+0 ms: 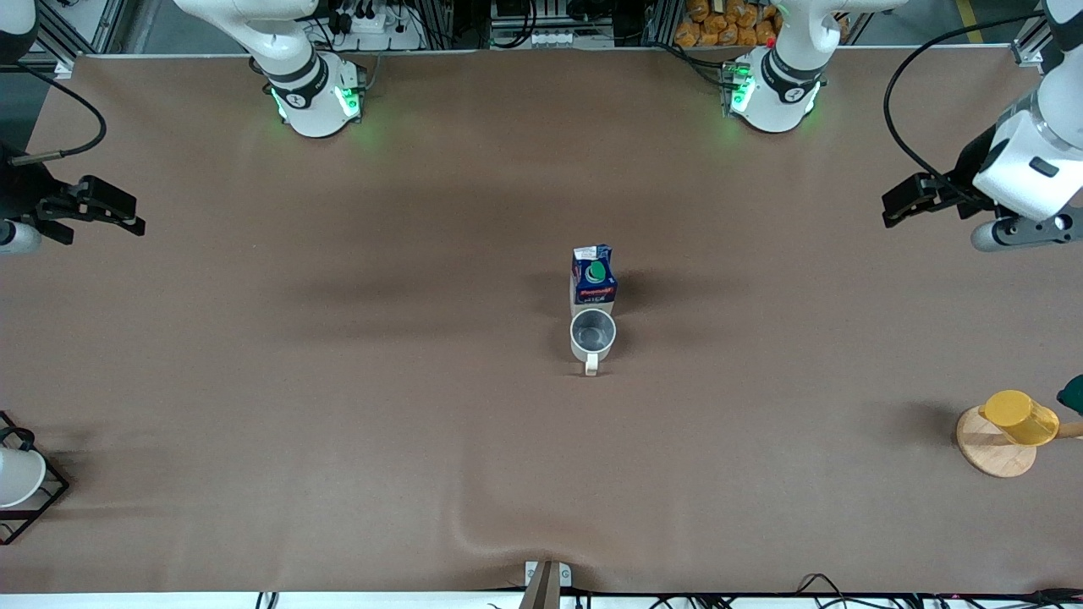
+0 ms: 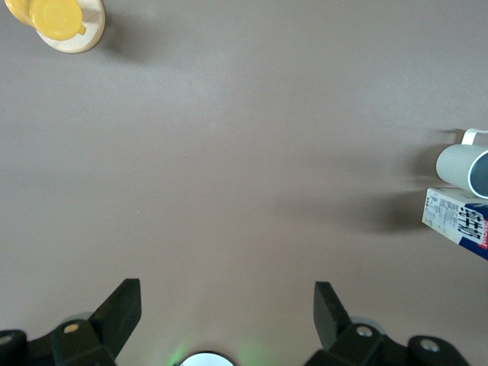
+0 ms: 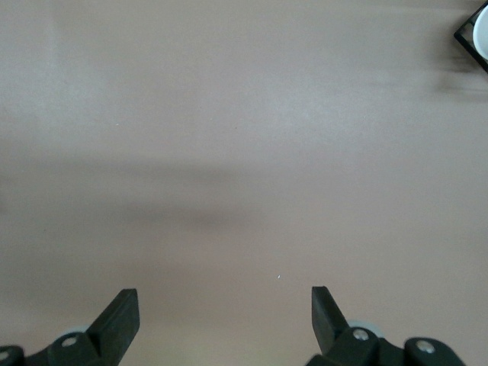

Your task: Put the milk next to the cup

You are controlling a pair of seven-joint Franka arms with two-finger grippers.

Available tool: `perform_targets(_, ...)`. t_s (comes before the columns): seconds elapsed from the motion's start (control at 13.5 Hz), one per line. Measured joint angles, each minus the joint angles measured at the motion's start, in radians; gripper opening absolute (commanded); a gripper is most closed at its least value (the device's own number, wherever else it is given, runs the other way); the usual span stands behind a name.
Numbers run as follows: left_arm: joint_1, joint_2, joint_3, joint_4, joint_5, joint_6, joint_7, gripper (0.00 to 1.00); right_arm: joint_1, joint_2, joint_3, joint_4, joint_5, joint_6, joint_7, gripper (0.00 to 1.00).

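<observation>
Standing upright near the middle of the table (image 1: 338, 474), the milk (image 1: 593, 275) already sat just beside the cup (image 1: 592, 333), on the side toward the arms' bases, so close I could not tell whether they touched. Its long axis ran vertical, gable top up, the green oval facing the front camera; the cup's handle pointed toward the front edge. Both arms waited: the left gripper (image 1: 898, 203) hovered over its end of the table, the right gripper (image 1: 127, 222) over the opposite end, jaws of each spread wide and empty. Any reach back in risked clipping the tall, narrow carton and toppling it into the cup, or nudging the cup away.
</observation>
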Motion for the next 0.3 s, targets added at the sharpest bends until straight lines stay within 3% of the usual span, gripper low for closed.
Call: perform_targets(0.3,-0.003,-0.015,0.003,-0.016,0.0,0.01,0.078,1.0,0.0,0.0,0.0,0.0,0.0,-0.019,0.0,1.0)
